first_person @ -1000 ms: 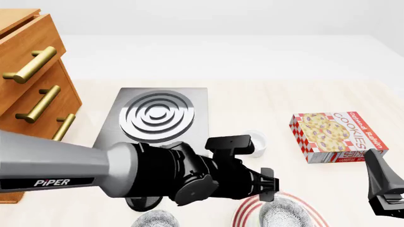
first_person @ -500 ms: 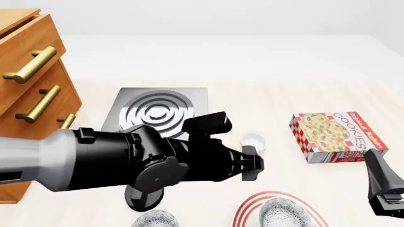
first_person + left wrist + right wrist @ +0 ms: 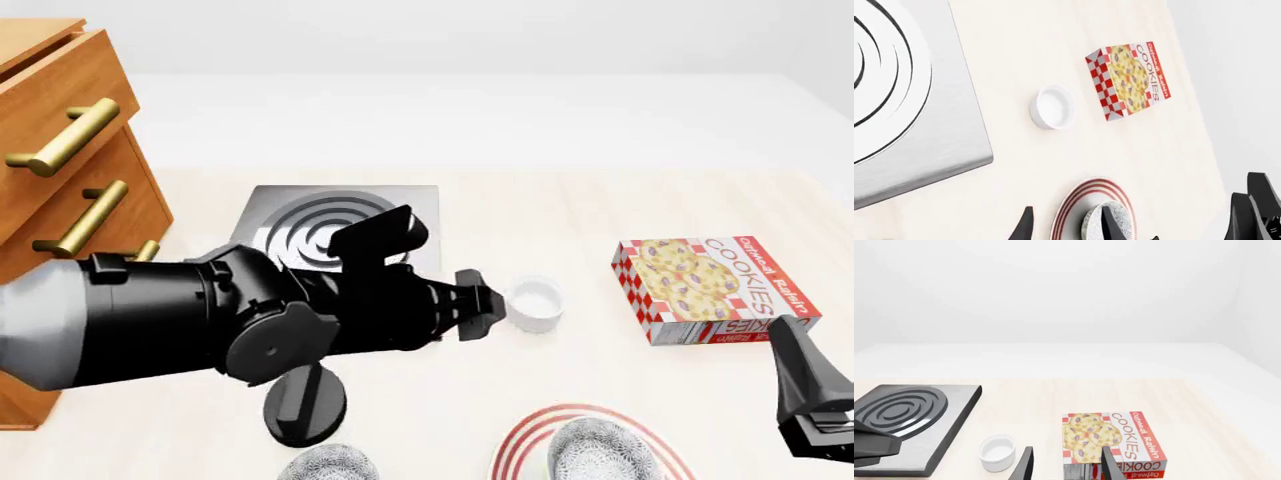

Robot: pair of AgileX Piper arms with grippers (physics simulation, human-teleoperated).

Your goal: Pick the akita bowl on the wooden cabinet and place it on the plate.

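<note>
The akita bowl (image 3: 603,452) sits on the white, red-ringed plate (image 3: 525,438) at the front edge of the front view, and nothing holds it. My left gripper (image 3: 483,300) hovers behind the plate, close to the left of the ramekin. In the left wrist view its fingers stand apart and empty, my left gripper (image 3: 1067,227) looking down on the plate (image 3: 1077,197) and the bowl (image 3: 1092,225). The wooden cabinet (image 3: 60,140) stands at the far left. My right gripper (image 3: 1067,467) is open and empty, low at the right of the front view (image 3: 807,405).
A grey stove plate (image 3: 334,235) lies behind my left arm. A small white ramekin (image 3: 534,303) and a cookies box (image 3: 714,290) sit to the right of it. A second patterned bowl (image 3: 331,465) shows at the front edge, left of the plate.
My left arm has reached forward and slightly to the left, away from the plate and bowl, with its gripper now beside the ramekin. The right arm has not moved.
</note>
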